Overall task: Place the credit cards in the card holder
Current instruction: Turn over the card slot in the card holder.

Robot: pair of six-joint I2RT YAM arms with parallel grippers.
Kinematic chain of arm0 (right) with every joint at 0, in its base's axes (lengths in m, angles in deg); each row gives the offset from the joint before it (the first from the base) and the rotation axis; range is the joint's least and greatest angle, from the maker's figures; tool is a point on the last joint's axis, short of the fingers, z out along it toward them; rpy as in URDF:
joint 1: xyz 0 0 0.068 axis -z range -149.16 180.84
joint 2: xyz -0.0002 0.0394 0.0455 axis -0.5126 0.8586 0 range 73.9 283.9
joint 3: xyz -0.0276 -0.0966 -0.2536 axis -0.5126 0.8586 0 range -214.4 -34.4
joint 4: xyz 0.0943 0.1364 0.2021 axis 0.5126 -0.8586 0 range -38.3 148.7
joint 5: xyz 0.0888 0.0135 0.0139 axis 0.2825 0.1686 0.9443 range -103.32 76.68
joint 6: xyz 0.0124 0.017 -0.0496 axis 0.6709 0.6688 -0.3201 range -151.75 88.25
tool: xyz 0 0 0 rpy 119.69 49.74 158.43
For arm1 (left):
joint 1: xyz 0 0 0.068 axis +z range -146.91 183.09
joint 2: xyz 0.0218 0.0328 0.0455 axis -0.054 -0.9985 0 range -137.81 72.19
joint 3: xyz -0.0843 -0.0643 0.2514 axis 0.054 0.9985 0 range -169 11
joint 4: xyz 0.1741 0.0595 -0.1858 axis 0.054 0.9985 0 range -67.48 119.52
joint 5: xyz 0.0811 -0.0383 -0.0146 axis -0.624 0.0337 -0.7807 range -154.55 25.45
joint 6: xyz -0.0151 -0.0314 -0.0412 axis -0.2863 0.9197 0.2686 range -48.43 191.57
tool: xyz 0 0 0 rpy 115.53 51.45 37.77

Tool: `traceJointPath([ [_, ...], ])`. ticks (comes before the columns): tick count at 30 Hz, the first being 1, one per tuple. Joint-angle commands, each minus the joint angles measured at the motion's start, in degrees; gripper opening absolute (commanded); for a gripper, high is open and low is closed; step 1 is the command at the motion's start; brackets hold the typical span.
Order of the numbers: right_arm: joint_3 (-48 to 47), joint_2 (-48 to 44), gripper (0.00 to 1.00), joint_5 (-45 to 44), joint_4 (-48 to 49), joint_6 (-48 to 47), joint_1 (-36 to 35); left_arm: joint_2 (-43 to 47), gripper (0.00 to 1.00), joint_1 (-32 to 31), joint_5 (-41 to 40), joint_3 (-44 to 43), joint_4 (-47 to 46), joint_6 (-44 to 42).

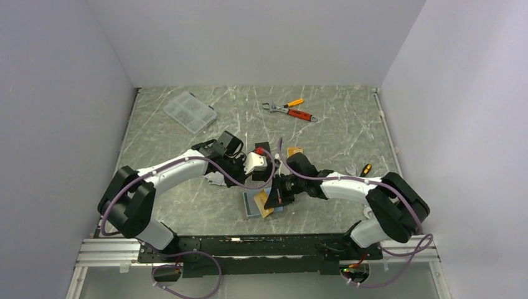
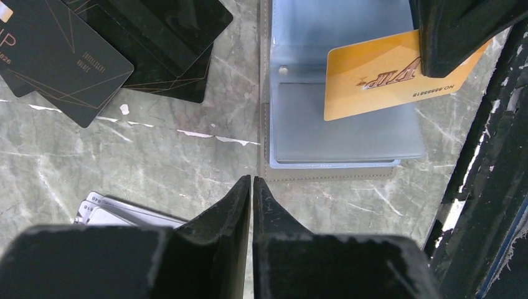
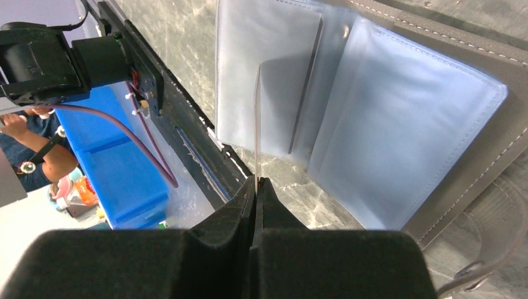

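To my left, matte black plastic cards [image 2: 93, 50] and thin silvery-grey cards [image 2: 118, 215] lay loose on the marble table [image 2: 155, 156], unfiled. My left gripper [image 2: 251, 187] hung pinched closed and empty beside the open taupe bifold card holder [image 2: 348, 124]. My right gripper [image 3: 255, 185] clamped the orange-gold card [image 2: 373, 78] over its sleeves. I judged the room between the arms tight.

My table [image 1: 348, 143] has a grey-green marbled top. Reckoned from its middle, the clear compartment box [image 1: 190, 112] lies at 10 o'clock, the orange-handled tools [image 1: 289, 111] at 1 o'clock, and the card holder [image 1: 251, 205] lies open at 6 o'clock. In my left wrist view, black cards [image 2: 93, 50] fan out at 10 o'clock from the holder, and silvery-grey cards [image 2: 118, 215] lie at 8 o'clock.
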Motion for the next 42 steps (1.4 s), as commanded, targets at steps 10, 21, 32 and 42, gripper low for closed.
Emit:
traceJointPath([
  [10,-1.4,5.9,0.0,1.9,4.5,-1.2,-0.2,-1.1,0.12,-8.0,0.8,-0.7,-1.8,-2.8],
  [21,0.1,4.1,0.0,3.7,5.0,-1.6,4.0,-2.0,0.09,-12.4,-6.5,7.4,-5.7,-6.4],
  [32,1.1,4.8,0.0,4.8,3.9,-3.6,6.8,-3.1,0.07,-13.9,-13.8,8.3,-6.7,-8.0],
  [42,1.4,6.1,0.0,7.3,3.5,-4.8,6.9,-3.4,0.05,-14.0,-15.7,8.2,-5.4,-8.4],
])
